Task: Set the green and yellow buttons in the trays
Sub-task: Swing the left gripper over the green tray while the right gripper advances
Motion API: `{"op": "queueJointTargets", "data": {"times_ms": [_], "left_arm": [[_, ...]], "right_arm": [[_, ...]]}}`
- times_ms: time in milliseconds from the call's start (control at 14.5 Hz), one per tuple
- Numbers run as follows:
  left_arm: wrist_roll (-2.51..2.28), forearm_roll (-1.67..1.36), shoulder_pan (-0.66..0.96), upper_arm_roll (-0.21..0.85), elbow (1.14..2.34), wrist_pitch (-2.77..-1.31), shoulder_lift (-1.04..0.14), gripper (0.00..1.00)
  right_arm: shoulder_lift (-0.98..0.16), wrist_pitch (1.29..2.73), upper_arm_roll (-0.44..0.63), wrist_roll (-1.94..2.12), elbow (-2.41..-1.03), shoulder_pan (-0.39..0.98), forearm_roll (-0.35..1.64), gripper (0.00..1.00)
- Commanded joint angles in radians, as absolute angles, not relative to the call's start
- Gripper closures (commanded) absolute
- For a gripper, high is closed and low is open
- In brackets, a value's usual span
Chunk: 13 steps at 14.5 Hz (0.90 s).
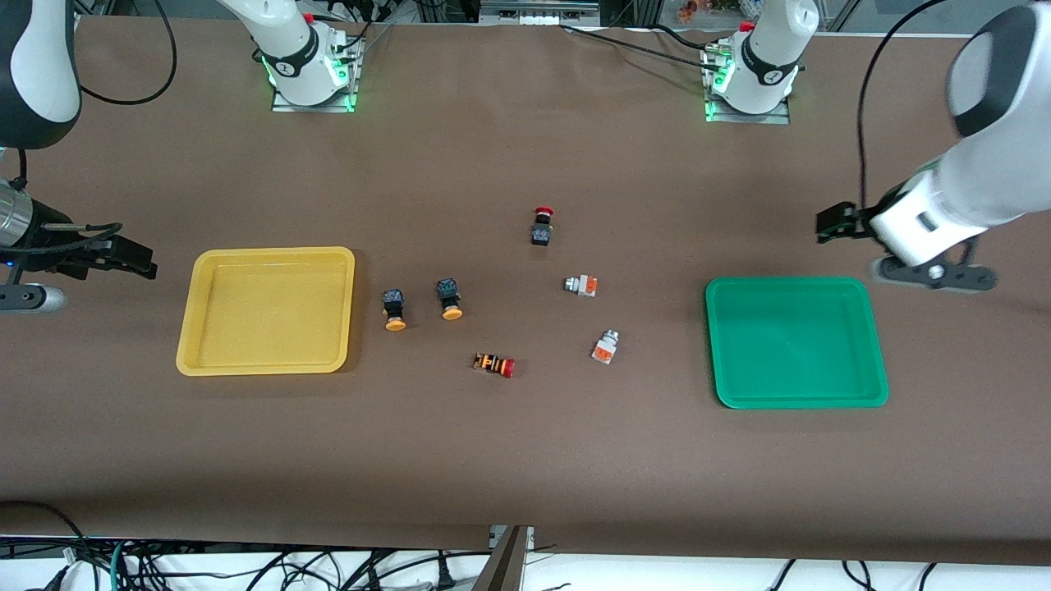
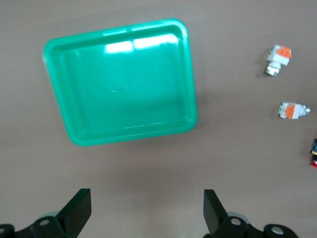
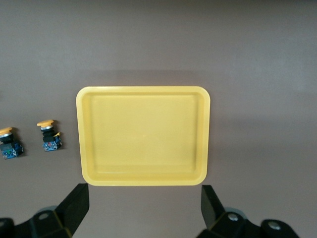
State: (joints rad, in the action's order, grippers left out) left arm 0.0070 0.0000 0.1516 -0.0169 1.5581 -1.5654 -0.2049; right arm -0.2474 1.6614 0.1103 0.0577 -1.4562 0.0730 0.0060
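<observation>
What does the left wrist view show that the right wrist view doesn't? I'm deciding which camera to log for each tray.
Only the left wrist view: the green tray, two white-bodied buttons, and the open left gripper. Only the right wrist view: the yellow tray, two yellow-capped buttons, and the open right gripper. Both share the brown table; both trays hold nothing.

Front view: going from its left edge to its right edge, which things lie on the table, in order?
Yellow tray → two yellow-capped buttons → striped red-capped button → black red-capped button → two white buttons → green tray.
</observation>
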Motion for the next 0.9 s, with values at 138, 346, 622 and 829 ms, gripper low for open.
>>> {"op": "queueJointTargets", "data": {"times_ms": [138, 346, 622, 829], "left_arm": [[-0.064, -0.047, 0.259, -0.023, 1.491, -1.744, -0.395, 0.00], [-0.133, -0.090, 0.334, -0.023, 1.439, -1.918, -0.529, 0.00], [-0.245, -0.074, 0.438, -0.023, 1.436, -2.127, -0.620, 0.00], [-0.261, -0.072, 0.497, -0.023, 1.447, -2.235, -0.704, 0.00]], "right_arm": [[-0.256, 1.638, 0.112, 0.038, -1.439, 0.084, 0.015, 0.00], [-0.255, 1.640, 0.114, -0.018, -1.436, 0.158, 0.009, 0.00], [-0.287, 1.666, 0.112, -0.142, -1.439, 0.259, 0.020, 0.00], [-0.342, 1.721, 0.110, -0.192, -1.442, 0.311, 0.026, 0.01]]}}
